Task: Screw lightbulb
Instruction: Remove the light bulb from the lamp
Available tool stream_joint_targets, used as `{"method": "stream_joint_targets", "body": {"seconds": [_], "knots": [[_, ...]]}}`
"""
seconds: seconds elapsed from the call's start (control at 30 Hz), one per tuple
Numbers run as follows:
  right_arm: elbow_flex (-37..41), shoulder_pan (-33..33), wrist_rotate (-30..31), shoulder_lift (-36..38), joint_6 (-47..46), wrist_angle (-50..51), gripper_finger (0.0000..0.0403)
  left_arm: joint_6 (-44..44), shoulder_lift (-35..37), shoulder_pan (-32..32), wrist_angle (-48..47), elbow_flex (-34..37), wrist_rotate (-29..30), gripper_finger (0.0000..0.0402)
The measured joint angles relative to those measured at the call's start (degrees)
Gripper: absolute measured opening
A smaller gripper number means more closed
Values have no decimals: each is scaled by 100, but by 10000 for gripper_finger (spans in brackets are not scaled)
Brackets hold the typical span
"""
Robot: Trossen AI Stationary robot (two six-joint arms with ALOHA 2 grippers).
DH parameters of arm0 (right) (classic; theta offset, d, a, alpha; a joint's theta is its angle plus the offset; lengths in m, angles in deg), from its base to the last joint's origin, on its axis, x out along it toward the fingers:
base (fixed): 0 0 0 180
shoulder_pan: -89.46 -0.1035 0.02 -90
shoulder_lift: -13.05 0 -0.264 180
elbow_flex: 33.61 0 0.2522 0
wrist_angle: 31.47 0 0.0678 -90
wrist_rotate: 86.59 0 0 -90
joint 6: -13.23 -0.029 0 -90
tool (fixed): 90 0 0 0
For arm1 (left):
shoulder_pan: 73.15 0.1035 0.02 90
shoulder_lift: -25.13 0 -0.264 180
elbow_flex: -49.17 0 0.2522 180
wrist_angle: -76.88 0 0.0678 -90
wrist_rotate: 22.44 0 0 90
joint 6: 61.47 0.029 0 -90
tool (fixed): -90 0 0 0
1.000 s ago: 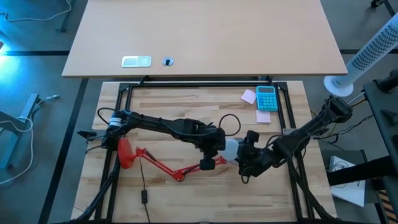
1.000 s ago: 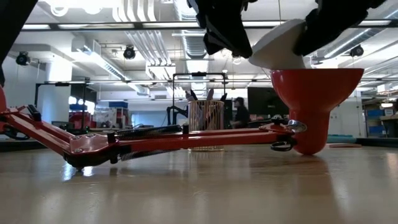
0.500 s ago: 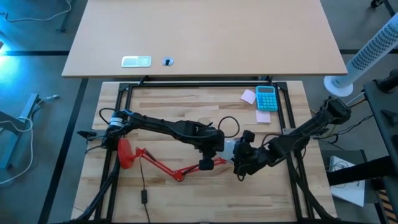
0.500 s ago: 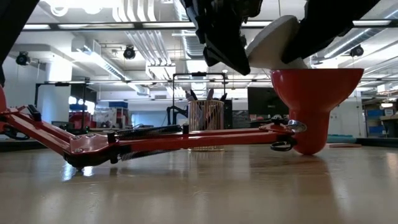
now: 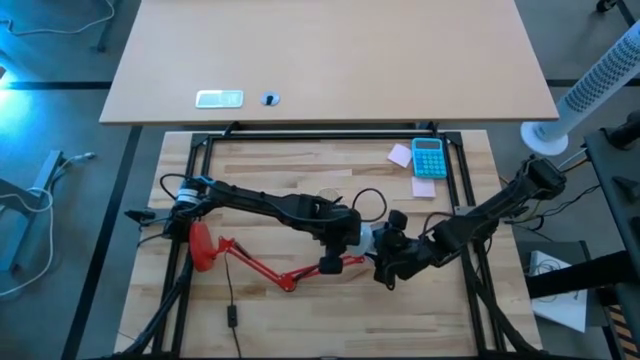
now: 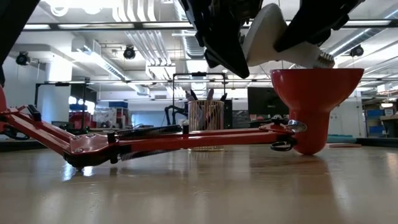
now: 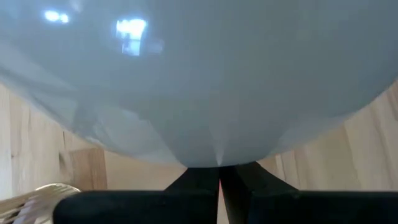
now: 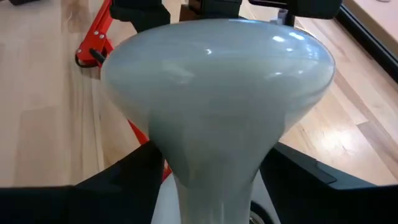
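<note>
Step in hand, as you'd judge it: bulb carried to the lamp, not yet seated in the socket.

Your right gripper [image 6: 292,38] is clamped around the narrow neck of the lightbulb [image 6: 267,37]; the right wrist view shows its dark fingers [image 8: 124,174] flanking the taper on both sides. The bulb lies tilted, dome up toward your left gripper, metal screw base [image 6: 324,58] pointing down and away from it, hanging just over the rim of the red lamp shade [image 6: 317,93].

Your left gripper [image 7: 219,186] has its fingers pressed together, tips right against the dome. It holds nothing; the bulb only fills its view.

The shade stands mouth-up on the wooden table [image 5: 300,310], with the red lamp arm [image 6: 155,140] stretched flat beside it. From above, both grippers meet over the shade end of the lamp [image 5: 345,262].

The next move calls for:
- righting the bulb so its base points straight down into the shade
- lowering it until the thread meets the socket, which is hidden inside the cone
- then turning; watch for cross-threading if the tilt remains.
</note>
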Motion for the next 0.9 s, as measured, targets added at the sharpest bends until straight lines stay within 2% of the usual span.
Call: {"method": "stream_joint_targets", "body": {"seconds": [0.3, 0.63, 0.9], "knots": [[90, 311, -575, -51, -21, -112, 251, 150, 0, 40, 271, 33, 37, 0], [-123, 316, -689, -31, -25, 38, 192, 135, 10, 80, 258, 33, 11, 0], [-684, 317, -796, 132, -148, 1056, 161, 63, 212, 203, 3, 37, 121, 0]]}}
